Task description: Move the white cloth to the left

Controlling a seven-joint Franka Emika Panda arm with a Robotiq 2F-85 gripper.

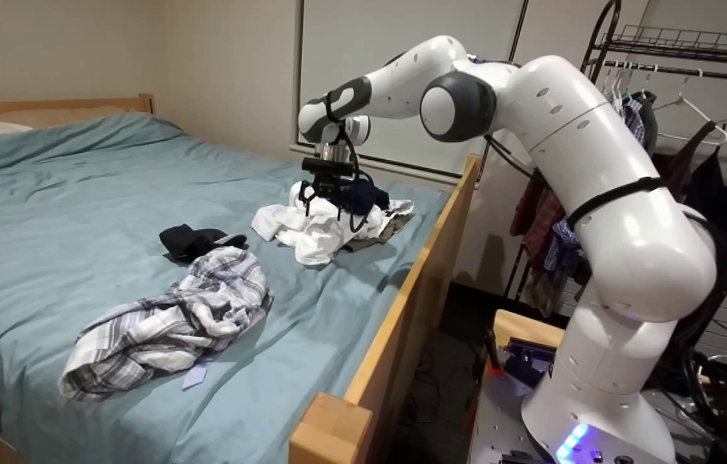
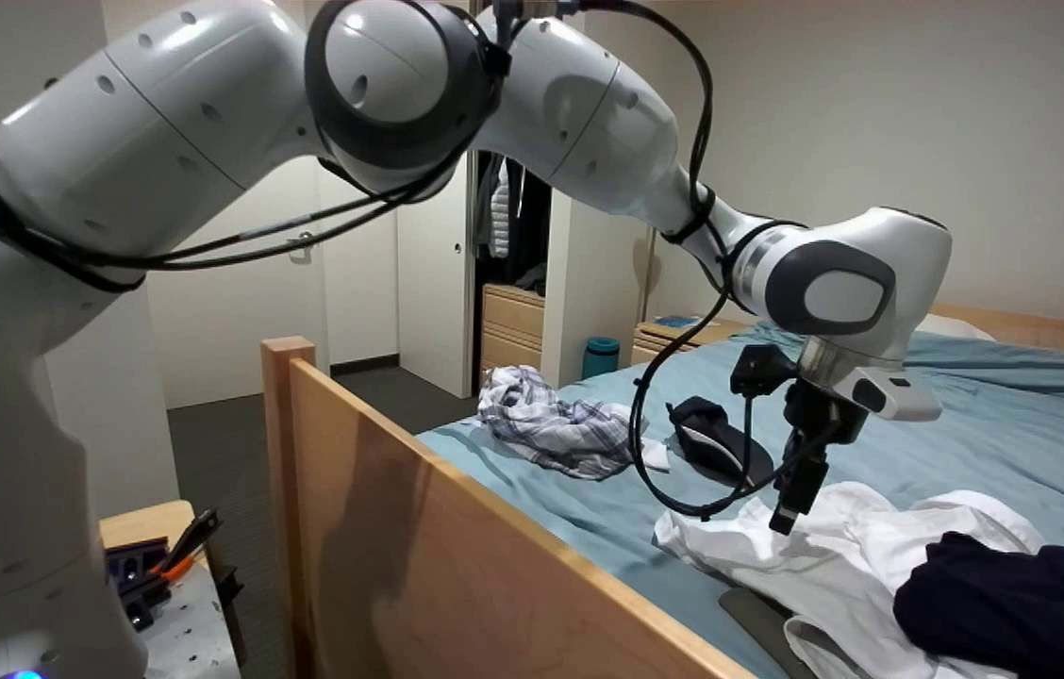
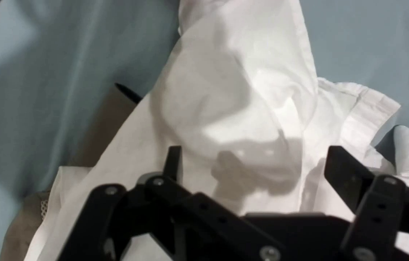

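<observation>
The white cloth lies crumpled on the blue bed cover in both exterior views (image 1: pixel 313 241) (image 2: pixel 857 542). It fills the middle of the wrist view (image 3: pixel 222 98), with a cuff-like edge at its right. My gripper is open and points down over the cloth in both exterior views (image 1: pixel 323 215) (image 2: pixel 785 523). In the wrist view, the fingers (image 3: pixel 253 154) stand wide apart with nothing held between them. The gripper's shadow falls on the cloth. I cannot tell how large the gap between fingertips and cloth is.
A navy garment (image 2: pixel 1013 599) lies on the white cloth, and a brown-olive one (image 2: pixel 768 627) is partly under it. A black cap (image 2: pixel 719 441) and a plaid shirt (image 1: pixel 176 316) lie on the bed. The wooden footboard (image 1: pixel 412 290) rises between bed and robot base.
</observation>
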